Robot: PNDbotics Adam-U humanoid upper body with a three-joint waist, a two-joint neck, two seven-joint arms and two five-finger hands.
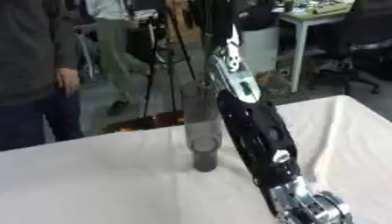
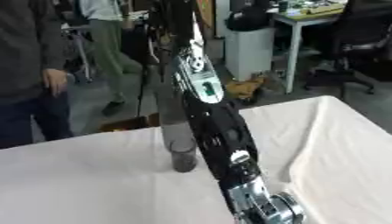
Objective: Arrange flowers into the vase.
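Vase (image 1: 204,131) upright on worktop (image 1: 92,183). Right arm (image 1: 257,131) raised beside it; state of fingers cannot be told.

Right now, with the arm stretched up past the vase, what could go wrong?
1. The right arm crosses right beside the tall, narrow vase; a sideways swing could tip it.
2. The vase stands on a loose white cloth that wrinkles by the arm, so a dragged cloth might pull it over.
3. The hand is out of view above, and no flower shows, so aiming into the mouth would be hard to check.
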